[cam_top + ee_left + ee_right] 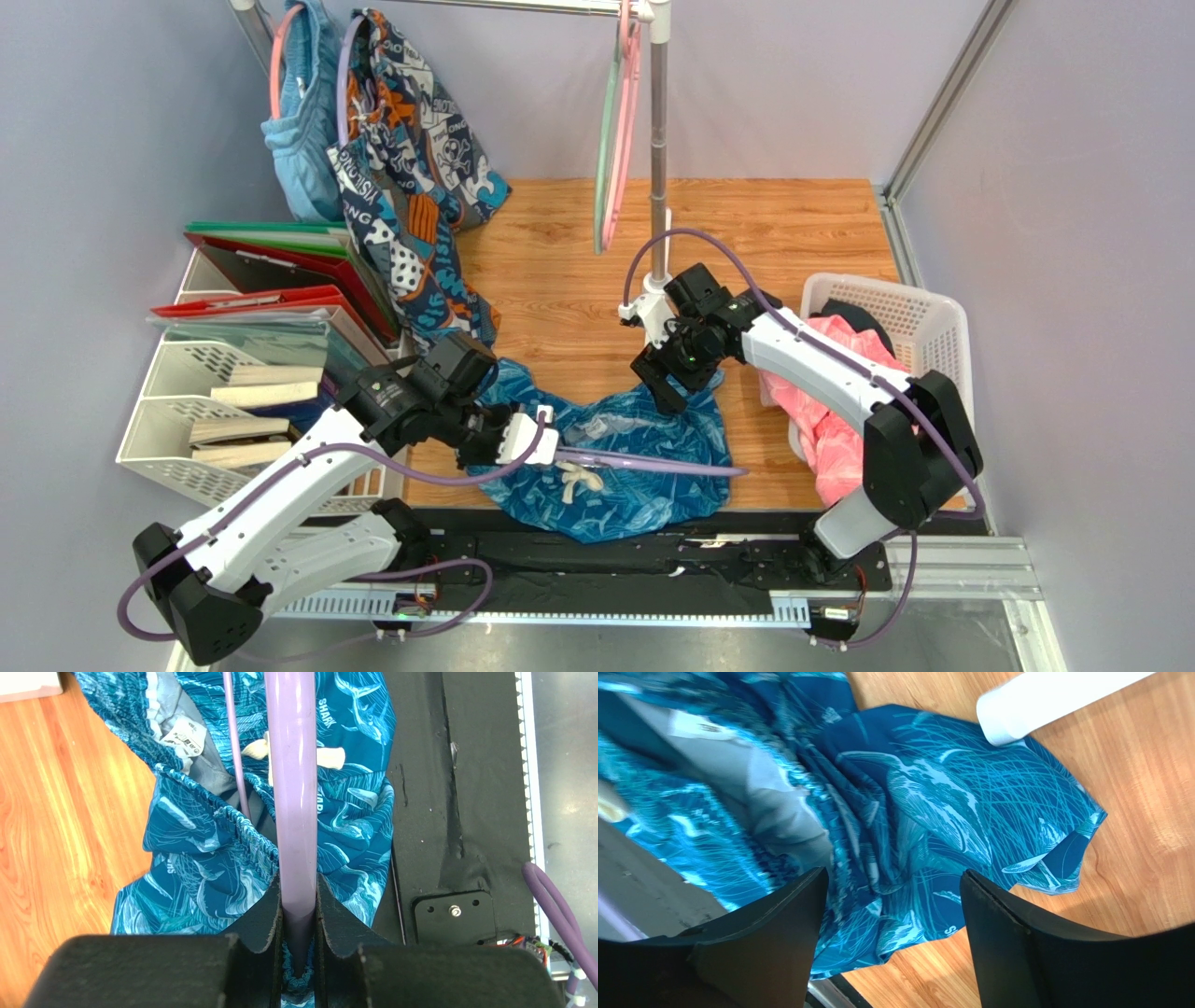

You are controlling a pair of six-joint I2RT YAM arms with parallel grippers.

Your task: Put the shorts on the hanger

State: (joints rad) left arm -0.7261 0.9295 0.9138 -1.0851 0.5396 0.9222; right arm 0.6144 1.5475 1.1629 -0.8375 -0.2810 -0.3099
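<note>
The shorts (pixel 631 455) lie crumpled on the worktop (pixel 800 238) just in front of the post (pixel 657 168), with their near edge on a black mat (pixel 842 560). The left pincer (pixel 540 437), in front of the post and to its left, is clamped narrow on one end of the hanger (pixel 659 464), which lies across the shorts. The right pincer (pixel 671 385) hangs beside the post's foot over the shorts' far edge, its jaws wide and holding nothing.
</note>
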